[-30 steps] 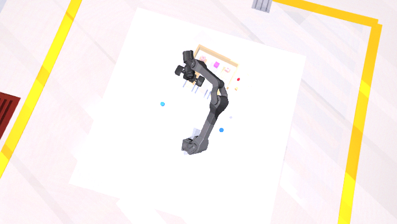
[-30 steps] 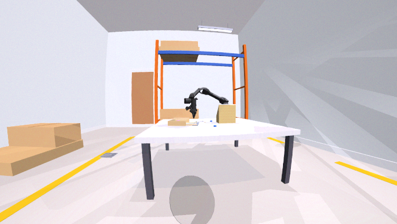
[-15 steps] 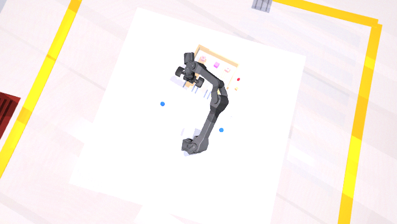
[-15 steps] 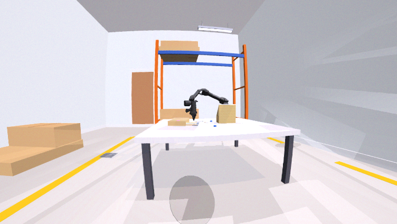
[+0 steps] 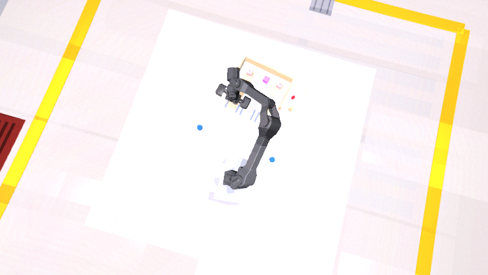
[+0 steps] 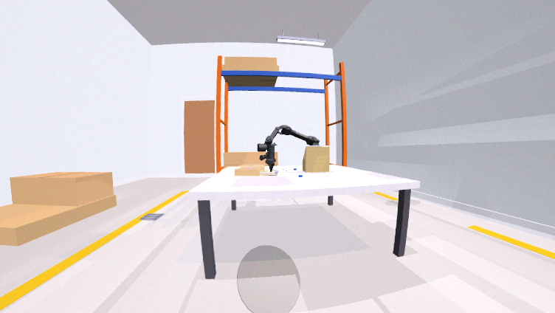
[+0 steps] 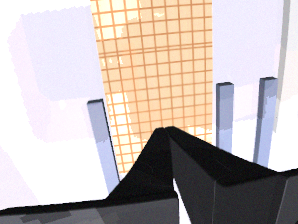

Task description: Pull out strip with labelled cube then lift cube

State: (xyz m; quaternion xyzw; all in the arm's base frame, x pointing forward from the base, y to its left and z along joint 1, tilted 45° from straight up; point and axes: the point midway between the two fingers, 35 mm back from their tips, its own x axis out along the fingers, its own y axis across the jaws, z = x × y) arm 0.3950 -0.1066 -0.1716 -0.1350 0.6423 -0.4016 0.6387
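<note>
An orange-gridded strip point(image 7: 150, 85) runs away from beneath my gripper in the wrist view, with a doubled line across it. My gripper point(image 7: 164, 136) point(image 6: 271, 170) is shut and holds nothing; its tips are low over or on the strip's near part. Three cubes stand in the shallow wooden tray point(image 5: 270, 69): a pink-and-white cube point(image 5: 249, 72) at left, a magenta cube point(image 5: 266, 79) in the middle and another pink-and-white cube point(image 5: 279, 85) at right. I cannot tell which is labelled. The arm hides much of the strips in the top view.
Blue-grey rails flank the strip, one rail point(image 7: 101, 130) at left and two at right, the nearer rail point(image 7: 225, 117) beside it. A red disc point(image 5: 292, 97) and a small orange piece point(image 5: 291, 109) lie right of the tray. Two blue discs point(image 5: 200, 127) point(image 5: 272, 159) lie on the table.
</note>
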